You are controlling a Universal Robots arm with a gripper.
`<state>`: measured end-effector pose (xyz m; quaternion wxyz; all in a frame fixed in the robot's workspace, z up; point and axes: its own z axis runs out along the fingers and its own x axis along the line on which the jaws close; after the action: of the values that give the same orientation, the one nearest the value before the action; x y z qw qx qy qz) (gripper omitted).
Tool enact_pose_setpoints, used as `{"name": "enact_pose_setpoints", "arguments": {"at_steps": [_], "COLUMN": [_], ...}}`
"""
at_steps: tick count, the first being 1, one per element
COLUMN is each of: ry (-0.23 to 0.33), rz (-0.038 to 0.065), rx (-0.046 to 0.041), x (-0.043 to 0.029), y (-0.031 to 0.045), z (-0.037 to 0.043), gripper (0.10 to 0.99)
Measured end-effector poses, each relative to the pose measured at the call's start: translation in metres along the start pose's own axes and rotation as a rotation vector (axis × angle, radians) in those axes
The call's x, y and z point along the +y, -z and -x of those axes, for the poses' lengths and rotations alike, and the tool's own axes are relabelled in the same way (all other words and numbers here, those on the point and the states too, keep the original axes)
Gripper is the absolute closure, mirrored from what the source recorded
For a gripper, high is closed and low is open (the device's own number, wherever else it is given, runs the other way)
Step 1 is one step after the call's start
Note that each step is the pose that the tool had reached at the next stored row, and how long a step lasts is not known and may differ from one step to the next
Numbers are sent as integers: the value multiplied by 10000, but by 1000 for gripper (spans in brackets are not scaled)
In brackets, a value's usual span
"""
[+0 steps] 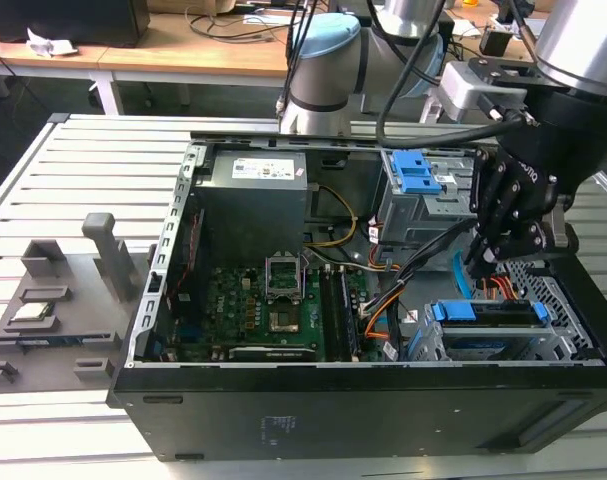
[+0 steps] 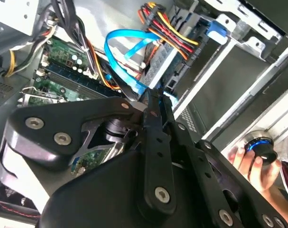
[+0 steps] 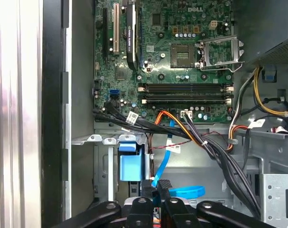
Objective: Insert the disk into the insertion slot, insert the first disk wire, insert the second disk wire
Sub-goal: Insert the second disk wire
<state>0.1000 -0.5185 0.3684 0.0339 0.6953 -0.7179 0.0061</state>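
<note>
The disk, in its blue carrier rail, sits inside the grey perforated insertion slot at the case's front right corner. The rail's blue end is visible in the first wrist view. The red and orange first disk wire runs to the disk's rear edge. The light blue second disk wire loops above the board. Its end lies between the fingertips of my gripper, which is shut on it just behind the disk. The gripper hangs over the slot; its fingers pinch the blue cable.
The motherboard and power supply occupy the exterior view's left of the case. A taller cage with a blue latch stands behind the slot. Thick black cables cross beside the gripper. A person's hand rests on a knob outside the case.
</note>
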Motion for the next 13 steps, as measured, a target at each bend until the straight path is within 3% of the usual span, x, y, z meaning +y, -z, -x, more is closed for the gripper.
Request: {"name": "enact_pose_setpoints", "arguments": {"at_steps": [6, 13], "ry": [0, -2], "rz": [1, 1], "rx": [47, 68], "x": [-152, -207], "y": [-123, -207], "z": [-93, -102], "gripper": [925, 925]}}
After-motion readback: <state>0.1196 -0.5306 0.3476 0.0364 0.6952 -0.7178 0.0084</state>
